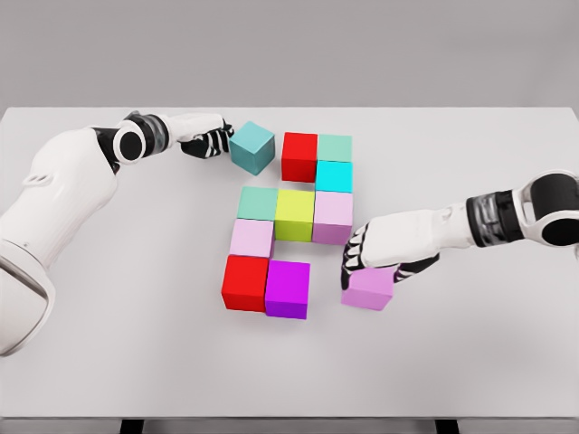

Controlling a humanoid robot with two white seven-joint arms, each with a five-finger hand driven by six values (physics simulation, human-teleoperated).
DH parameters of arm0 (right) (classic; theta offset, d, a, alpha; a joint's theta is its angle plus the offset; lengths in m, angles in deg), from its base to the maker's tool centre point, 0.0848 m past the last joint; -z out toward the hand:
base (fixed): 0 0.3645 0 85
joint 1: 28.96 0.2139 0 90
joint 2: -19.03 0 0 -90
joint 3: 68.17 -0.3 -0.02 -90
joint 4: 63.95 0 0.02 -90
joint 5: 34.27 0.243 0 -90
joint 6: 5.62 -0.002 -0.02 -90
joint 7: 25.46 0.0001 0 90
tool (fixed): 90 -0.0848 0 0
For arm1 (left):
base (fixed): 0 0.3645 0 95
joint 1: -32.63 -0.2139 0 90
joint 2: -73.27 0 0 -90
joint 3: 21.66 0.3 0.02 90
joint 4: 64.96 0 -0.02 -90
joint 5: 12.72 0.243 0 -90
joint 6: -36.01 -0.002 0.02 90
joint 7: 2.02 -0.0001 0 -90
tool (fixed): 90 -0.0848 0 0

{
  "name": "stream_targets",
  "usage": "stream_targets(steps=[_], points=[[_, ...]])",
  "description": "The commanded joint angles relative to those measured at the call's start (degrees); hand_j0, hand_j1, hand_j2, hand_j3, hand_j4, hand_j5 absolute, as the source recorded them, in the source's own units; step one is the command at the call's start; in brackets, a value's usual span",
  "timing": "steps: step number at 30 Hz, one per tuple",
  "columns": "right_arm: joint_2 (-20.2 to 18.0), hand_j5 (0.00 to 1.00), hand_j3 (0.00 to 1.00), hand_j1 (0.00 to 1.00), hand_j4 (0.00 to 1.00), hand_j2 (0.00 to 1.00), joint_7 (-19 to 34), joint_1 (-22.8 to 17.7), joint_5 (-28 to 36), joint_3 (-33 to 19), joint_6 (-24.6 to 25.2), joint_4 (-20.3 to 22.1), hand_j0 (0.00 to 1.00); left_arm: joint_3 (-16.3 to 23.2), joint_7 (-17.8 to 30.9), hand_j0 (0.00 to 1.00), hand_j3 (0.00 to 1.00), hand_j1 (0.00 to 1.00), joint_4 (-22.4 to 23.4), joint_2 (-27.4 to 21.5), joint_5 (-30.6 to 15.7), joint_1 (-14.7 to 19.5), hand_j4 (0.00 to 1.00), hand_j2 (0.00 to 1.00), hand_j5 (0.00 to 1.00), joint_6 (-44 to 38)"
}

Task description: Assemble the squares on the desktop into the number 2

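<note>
Table (109, 362): white, seen from above.
Top row: red cube (299, 155), mint cube (335, 147) touching its right side.
Cyan cube (334, 175): directly below mint cube.
Middle row: green cube (258, 202), yellow cube (295, 214), pale pink cube (333, 216), side by side, touching.
Pink cube (251, 238): below green cube.
Bottom row: second red cube (246, 282), magenta cube (288, 288), touching.
Teal cube (251, 147): rotated, just left of top red cube, small gap between.
Left hand (204, 137): fingers curled against teal cube's left face; full grasp cannot be told.
Lilac cube (368, 288): apart from the group, right of magenta cube.
Right hand (387, 249): fingers clamped over lilac cube from above.
</note>
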Motion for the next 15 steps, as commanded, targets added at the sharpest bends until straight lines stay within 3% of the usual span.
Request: stream_targets(steps=[1,15], points=[[0.3,0.67,0.67,0.67,0.67,0.67,0.0,0.0,0.3,0.0,0.1,0.0,0.67,0.1,0.2,0.52,0.52,0.52,0.0,0.0,0.0,0.0,0.52,0.52,0.52,0.6],[2.0,0.67,0.67,0.67,0.67,0.67,0.0,0.0,0.3,1.3,0.1,0.0,0.67,0.1,2.5,0.53,0.53,0.53,-0.5,-0.1,-0.2,0.4,0.53,0.53,0.53,2.4]])
